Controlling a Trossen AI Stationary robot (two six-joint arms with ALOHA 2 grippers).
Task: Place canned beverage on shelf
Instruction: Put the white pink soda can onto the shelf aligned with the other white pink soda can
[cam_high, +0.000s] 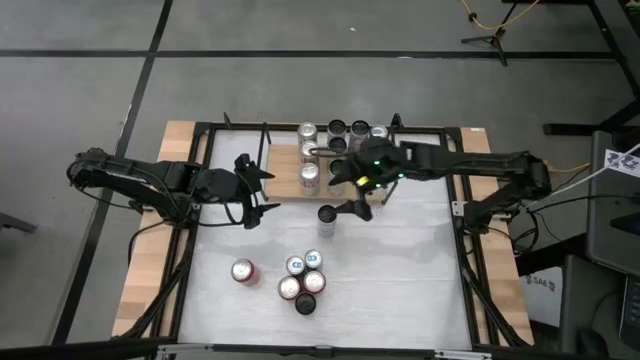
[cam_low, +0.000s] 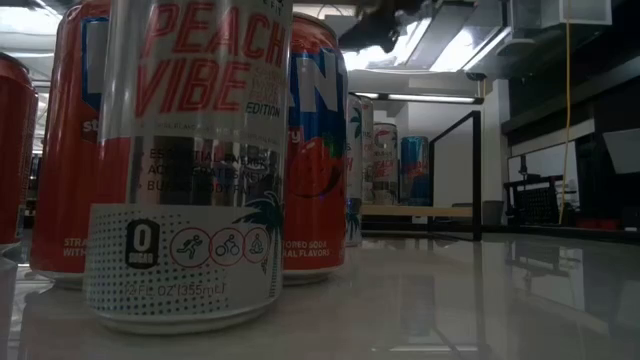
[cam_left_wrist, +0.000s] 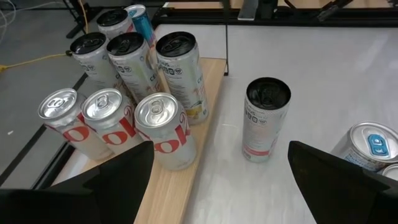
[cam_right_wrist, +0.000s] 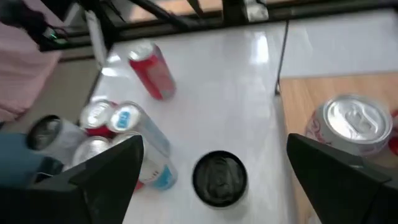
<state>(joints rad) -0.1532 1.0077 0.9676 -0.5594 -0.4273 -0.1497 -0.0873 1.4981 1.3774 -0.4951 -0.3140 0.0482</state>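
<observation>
Shelf (cam_high: 290, 170) overhead, "Peach Vibe" can (cam_low: 190, 160) low

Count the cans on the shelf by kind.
Silver-top cans, red lettering: 3
Black-top cans: 4
Blue can: 1
Total: 8

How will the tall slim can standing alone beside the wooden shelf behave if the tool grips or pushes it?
The slim can is tall on a narrow base, so a high push would probably tip it. Its smooth round wall may slip on the glossy table. Once down, it would likely roll.
</observation>
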